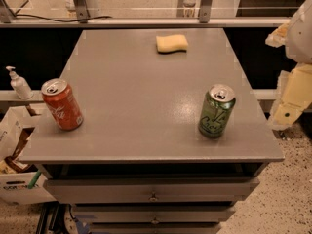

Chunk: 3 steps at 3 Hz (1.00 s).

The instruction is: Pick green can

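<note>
The green can stands upright on the grey table top, near its right front corner, with its silver pull-tab top showing. My arm comes in at the right edge of the view. My gripper hangs there beside the table's right edge, apart from the green can and to its right, holding nothing that I can see.
A red cola can stands near the table's left front edge. A yellow sponge lies at the far middle. Drawers run below the top. A pump bottle and a bag are on the left.
</note>
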Motion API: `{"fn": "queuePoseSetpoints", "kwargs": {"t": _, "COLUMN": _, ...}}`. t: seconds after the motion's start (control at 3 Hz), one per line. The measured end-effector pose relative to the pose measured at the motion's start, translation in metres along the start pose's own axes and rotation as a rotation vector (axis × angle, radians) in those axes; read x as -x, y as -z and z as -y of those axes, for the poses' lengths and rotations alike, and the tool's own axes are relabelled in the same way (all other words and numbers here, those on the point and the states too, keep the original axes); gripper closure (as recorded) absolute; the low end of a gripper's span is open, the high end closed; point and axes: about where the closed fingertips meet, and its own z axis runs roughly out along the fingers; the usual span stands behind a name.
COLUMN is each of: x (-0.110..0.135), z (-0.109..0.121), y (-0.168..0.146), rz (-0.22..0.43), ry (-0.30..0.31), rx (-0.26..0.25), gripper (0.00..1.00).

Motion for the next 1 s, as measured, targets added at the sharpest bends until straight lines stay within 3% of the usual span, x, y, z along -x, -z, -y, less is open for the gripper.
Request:
{"fn": "queuePoseSetpoints", "kwargs": {"t": 0.33, "x": 0.0, "z": 0.0, "y": 0.0, "rz": 0.0, "ry": 0.0, "rx": 0.0, "gripper": 0.0}}
{"fn": "queuePoseSetpoints", "kwargs": {"t": 0.67, "x": 0.0003, "z": 0.0033, "y": -0.0006, "rz": 0.045, "ry": -0.022, "rx": -0.01, "gripper": 0.0}}
{"fn": "queuePoseSetpoints", "kwargs": {"t": 1.0, "x": 0.0057, "z": 0.0083, "y": -0.0082, "rz": 0.135, "ry": -0.02, "rx": 0.004, "gripper": 0.0}}
